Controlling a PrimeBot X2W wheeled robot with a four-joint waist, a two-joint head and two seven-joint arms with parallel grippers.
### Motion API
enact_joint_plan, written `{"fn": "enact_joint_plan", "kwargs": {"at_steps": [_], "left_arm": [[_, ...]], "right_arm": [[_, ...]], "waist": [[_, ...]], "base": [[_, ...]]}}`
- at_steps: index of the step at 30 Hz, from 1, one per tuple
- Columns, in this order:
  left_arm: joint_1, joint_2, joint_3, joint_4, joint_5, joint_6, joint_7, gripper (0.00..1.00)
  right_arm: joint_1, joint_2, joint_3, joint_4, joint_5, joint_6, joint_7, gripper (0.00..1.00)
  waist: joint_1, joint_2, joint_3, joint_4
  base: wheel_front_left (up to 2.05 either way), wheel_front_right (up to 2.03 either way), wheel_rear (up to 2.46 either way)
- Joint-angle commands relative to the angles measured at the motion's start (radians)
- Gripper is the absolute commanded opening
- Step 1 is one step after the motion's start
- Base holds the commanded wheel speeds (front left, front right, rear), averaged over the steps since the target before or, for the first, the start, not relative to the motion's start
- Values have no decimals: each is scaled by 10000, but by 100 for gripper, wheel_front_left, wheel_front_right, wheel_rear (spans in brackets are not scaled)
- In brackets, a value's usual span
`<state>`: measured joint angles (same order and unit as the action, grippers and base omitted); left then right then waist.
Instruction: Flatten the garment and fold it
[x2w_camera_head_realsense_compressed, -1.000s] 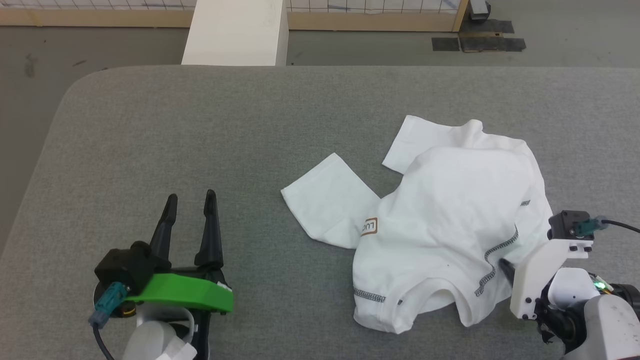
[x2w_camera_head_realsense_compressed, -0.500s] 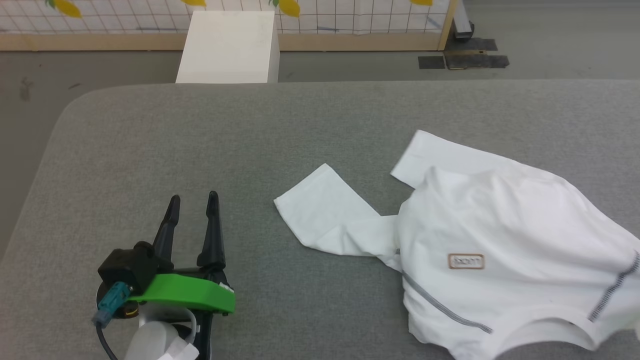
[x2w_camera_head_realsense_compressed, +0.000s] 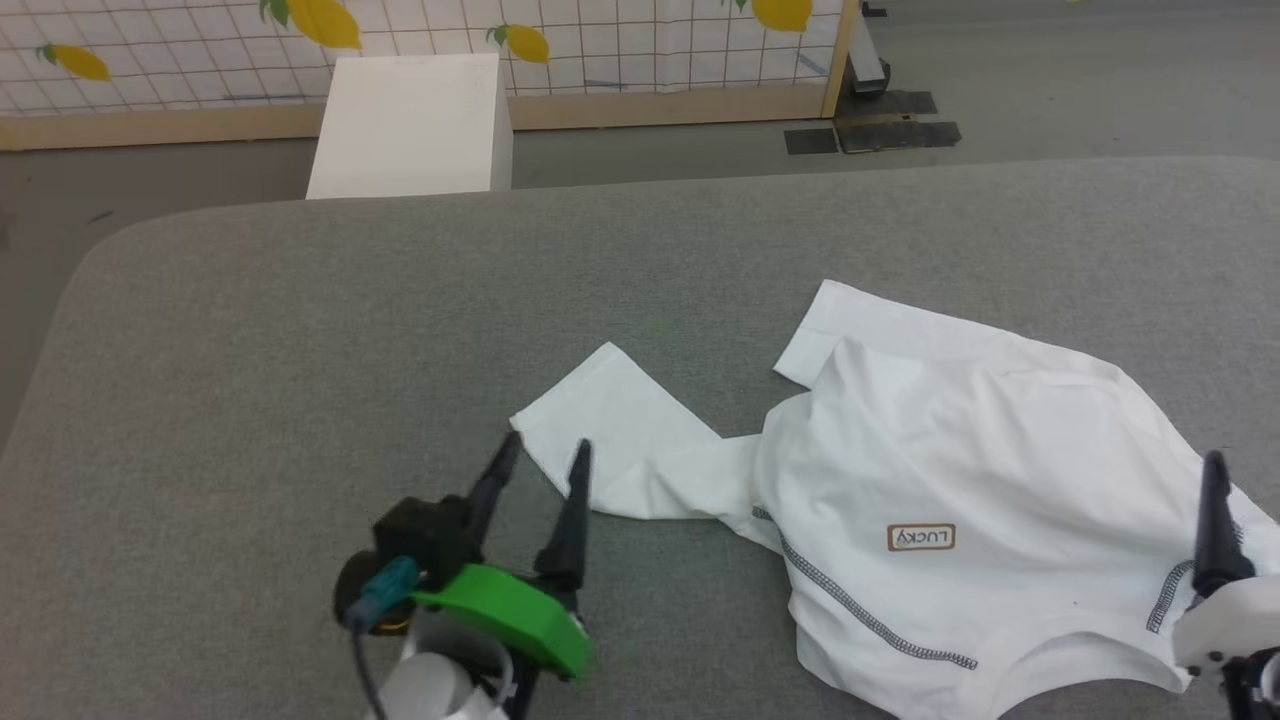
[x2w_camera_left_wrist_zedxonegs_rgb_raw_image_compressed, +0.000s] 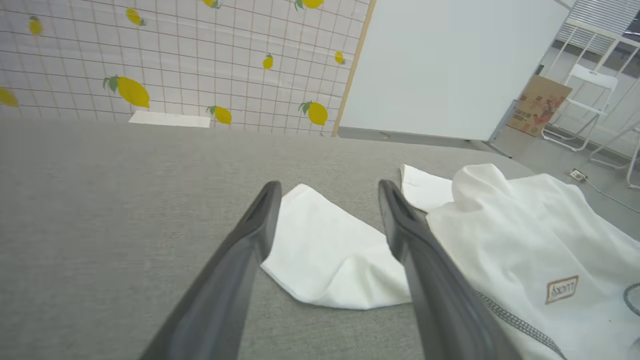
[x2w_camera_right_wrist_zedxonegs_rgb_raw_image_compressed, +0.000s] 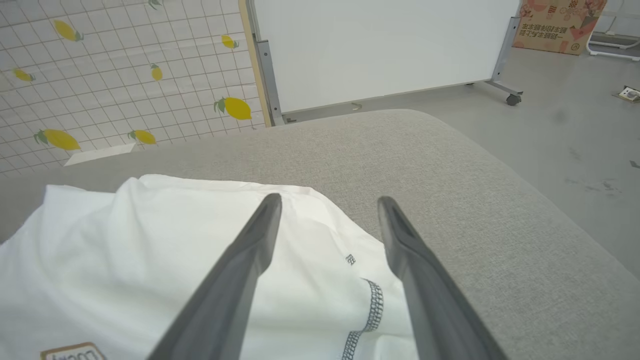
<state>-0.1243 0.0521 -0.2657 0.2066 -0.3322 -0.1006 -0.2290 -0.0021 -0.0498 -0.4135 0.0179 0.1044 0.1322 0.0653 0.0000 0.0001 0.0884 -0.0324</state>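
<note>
2 grippers, 1 rumpled shirt
Left gripper fingers apart by the sleeve; right gripper fingers apart over shirt's right side

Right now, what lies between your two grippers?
The garment, body and LUCKY patch, lies between left gripper and right gripper, seen in the head view.

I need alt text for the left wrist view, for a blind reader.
The left gripper, open, points at a white sleeve of the garment, which lies rumpled on a grey padded table. The tan patch shows at right; a lemon-patterned grid wall stands behind.
</note>
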Motion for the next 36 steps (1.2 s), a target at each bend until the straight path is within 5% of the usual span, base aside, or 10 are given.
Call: {"fn": "enact_joint_plan", "kwargs": {"at_steps": [1,10,21,22,23,27,36], "left_arm": [[-442,-18,-339,136,27,-65,183,100],[-2463,-18,-2611,2100,-28,660,3182,100],[-3910,231,-3426,3957,457,835,6981,100],[-3930,263,-3430,4054,405,811,7233,24],[-3924,284,-3410,4102,341,804,7398,0],[-3737,336,-3032,3860,-21,997,7201,0],[-2660,765,-661,2010,-1325,2199,4504,0]], "right_arm": [[185,-5,306,-95,160,-15,-175,100],[243,-5,1758,-286,816,-15,-475,100],[-48,-5,2376,-484,1042,-15,-919,100],[-83,-5,2467,-551,1027,-15,-971,100],[-108,-5,2529,-603,1021,-15,-1006,100],[-172,-5,2744,-835,921,-15,-1141,100],[-140,-5,2734,-1139,821,-15,-1001,100]], "waist": [[0,-1,43,-182],[0,-1,483,-754],[0,-1,982,-1265],[0,-1,1008,-1298],[0,-1,1027,-1315],[0,-1,1057,-1265],[0,-1,741,-502]], "base": [[0,0,0],[0,0,0],[0,0,0],[0,0,0],[0,0,0],[0,0,0],[0,0,0]]}}
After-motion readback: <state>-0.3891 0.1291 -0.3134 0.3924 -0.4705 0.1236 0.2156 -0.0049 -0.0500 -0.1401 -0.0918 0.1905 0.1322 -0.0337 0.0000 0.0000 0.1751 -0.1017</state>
